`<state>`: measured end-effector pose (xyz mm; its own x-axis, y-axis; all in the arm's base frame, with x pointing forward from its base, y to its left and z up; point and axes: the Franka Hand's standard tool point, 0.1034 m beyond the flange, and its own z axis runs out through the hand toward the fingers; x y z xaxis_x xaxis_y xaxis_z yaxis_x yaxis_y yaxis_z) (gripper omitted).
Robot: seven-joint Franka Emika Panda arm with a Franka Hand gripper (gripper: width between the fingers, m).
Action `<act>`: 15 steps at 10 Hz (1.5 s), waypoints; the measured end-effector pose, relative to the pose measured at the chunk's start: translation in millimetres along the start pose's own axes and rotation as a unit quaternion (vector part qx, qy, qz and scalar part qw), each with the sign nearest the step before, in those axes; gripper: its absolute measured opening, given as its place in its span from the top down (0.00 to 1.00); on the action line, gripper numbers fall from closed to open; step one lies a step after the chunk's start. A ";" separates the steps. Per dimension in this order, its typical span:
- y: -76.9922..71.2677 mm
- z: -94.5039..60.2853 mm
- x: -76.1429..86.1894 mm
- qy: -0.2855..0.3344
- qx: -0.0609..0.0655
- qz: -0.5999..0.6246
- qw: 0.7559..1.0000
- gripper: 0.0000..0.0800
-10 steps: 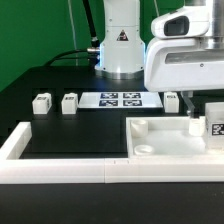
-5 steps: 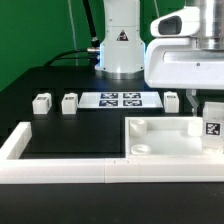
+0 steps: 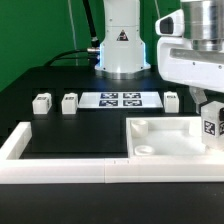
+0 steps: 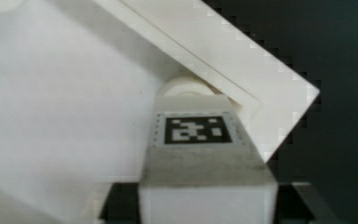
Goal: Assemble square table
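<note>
Top (image 3: 168,141) lies flat on the black table (image 3: 60,125) toward the exterior view's right, inside the rail (image 3: 60,166) along the near edge. One leg (image 3: 211,125) stands roughly upright over the top's near corner on the exterior view's right, tag facing the camera.

Gripper (image 3: 209,108) has hold of that leg. Jaws are part-way closed against both its sides, nothing else in them. Wrist view agrees: leg (image 4: 197,135) sits btwn the jaws, long axis pointing straight away from the hand. Its far end meets the top's inner corner (image 4: 247,80).

A socket (image 3: 143,148) shows at a near corner; the one under the leg is hidden. Target corner looks in line w/ the leg's axis, so the next move is prob. letting go of the leg, no sideways shift. Tip seated or not: can't tell.

Further out, loose legs (image 3: 41,101) (image 3: 69,101) (image 3: 171,98) sit in a row w/ the marker board (image 3: 120,99). Arm's base (image 3: 120,45) is behind.

Vs 1 s ago: wrist housing sits at about the same height in the exterior view. Leg and tag turned w/ the hand, about in place. Top and loose legs are unchanged.
</note>
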<state>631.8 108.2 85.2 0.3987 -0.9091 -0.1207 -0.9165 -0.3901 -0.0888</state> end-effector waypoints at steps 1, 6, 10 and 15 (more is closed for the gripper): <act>0.5 0.5 -0.5 -0.013 0.005 0.092 0.996 0.64; 0.2 0.2 -7.4 0.007 -0.016 -0.028 0.999 0.40; -2.2 0.4 -5.2 0.015 -0.010 -0.221 0.975 0.19; -5.5 -0.8 -5.1 0.032 -0.029 -0.489 0.871 0.19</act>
<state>634.8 114.9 87.1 0.9889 -0.1428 0.0414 -0.1398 -0.9878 -0.0683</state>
